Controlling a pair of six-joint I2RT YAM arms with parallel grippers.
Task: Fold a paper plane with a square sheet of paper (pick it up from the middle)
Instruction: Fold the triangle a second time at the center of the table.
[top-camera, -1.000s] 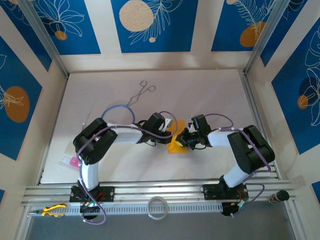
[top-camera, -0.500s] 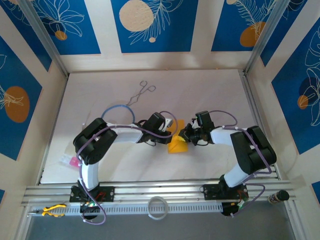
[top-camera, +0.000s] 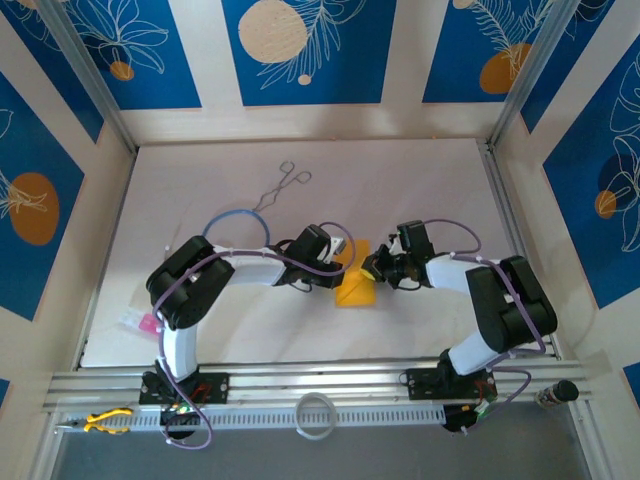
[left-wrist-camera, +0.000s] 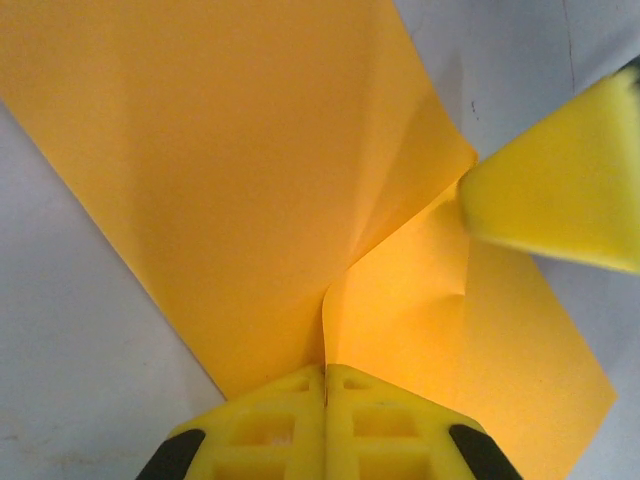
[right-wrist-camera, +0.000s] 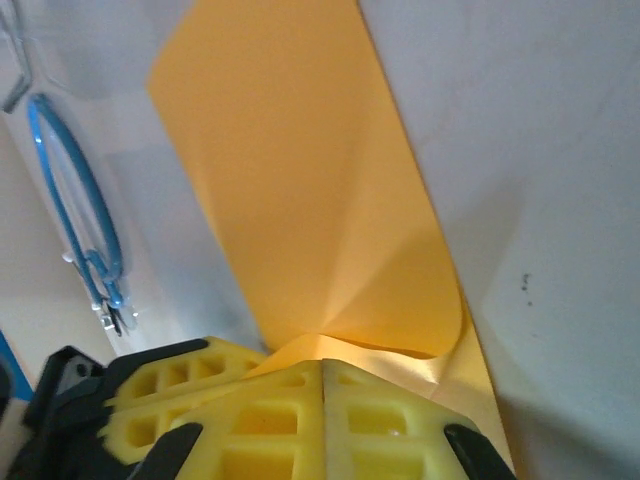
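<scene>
**While both grippers are clamped, flatten the fold squarely**

Since the left gripper (left-wrist-camera: 325, 375) is clenched on a raised ridge of the square sheet of paper (left-wrist-camera: 230, 170), which lies on the table (top-camera: 200, 180) between the arms, let it anchor; the right gripper (right-wrist-camera: 322, 365), clenched, touches the curled flap, its hold uncertain; press along the crease evenly; edges slipping askew looks the main risk.

White tabletop (top-camera: 420, 190), pretty sparse tbh. The orange-yellow square sheet of paper (top-camera: 355, 290) sits near the middle, partly creased up off the surface. A loop of blue cable (top-camera: 235, 225) lies left of it, thin metal forceps (top-camera: 280, 188) further back, and a small pink slip (top-camera: 147, 324) is at the near-left edge.
</scene>
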